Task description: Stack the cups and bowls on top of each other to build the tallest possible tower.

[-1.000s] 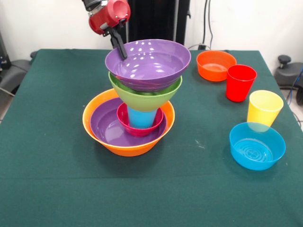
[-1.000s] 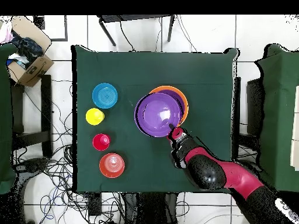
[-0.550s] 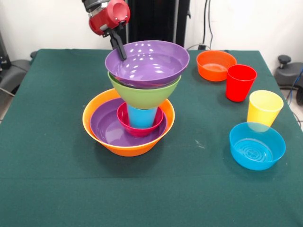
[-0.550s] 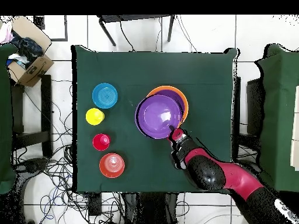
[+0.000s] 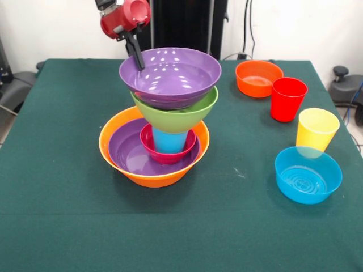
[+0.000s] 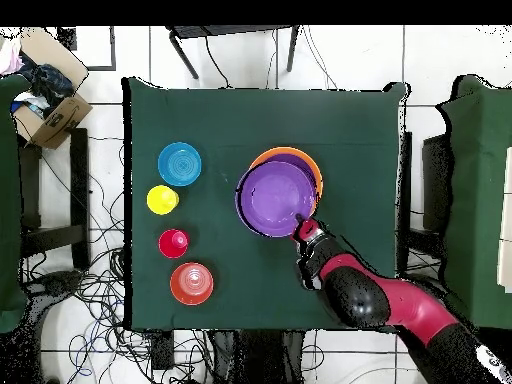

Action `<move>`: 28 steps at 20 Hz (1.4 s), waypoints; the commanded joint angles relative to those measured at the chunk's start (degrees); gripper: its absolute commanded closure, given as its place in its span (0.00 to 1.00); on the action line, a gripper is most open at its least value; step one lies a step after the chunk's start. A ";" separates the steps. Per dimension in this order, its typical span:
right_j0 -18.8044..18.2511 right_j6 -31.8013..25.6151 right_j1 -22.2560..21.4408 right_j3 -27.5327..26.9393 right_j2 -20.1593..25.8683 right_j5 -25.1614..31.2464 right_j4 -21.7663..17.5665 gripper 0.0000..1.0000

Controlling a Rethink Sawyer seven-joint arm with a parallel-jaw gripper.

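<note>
The tower (image 5: 161,127) stands left of the table's (image 5: 57,215) middle: a large orange bowl (image 5: 116,157) as base, a purple bowl (image 5: 127,153) nested in it, a small pink-red bowl (image 5: 148,148) inside that, and a blue cup (image 5: 169,140) upright in the pink-red one. A lime green bowl (image 5: 176,118) sits on the cup's rim, and a second purple bowl, the top bowl (image 5: 170,76), rests in the green one, overhanging toward 9 o'clock in the front view.

The gripper (image 5: 136,56) pinches the top bowl's rim at about 10 o'clock, one dark finger showing inside the wall. The step in hand looks like seating this bowl squarely on the green one.

Next, the bowl probably wants centring over the cup before the fingers let go, since the whole upper part balances on a narrow cup rim and an off-centre load could tip it.

Well apart, from the tower's 1 to its 4 o'clock, wait a small orange bowl (image 5: 258,78), a red cup (image 5: 288,100), a yellow cup (image 5: 316,129) and a small blue bowl (image 5: 308,174), still unstacked.
</note>
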 commanded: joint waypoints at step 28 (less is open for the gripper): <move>1.47 0.91 0.35 -1.88 1.60 7.28 1.38 0.00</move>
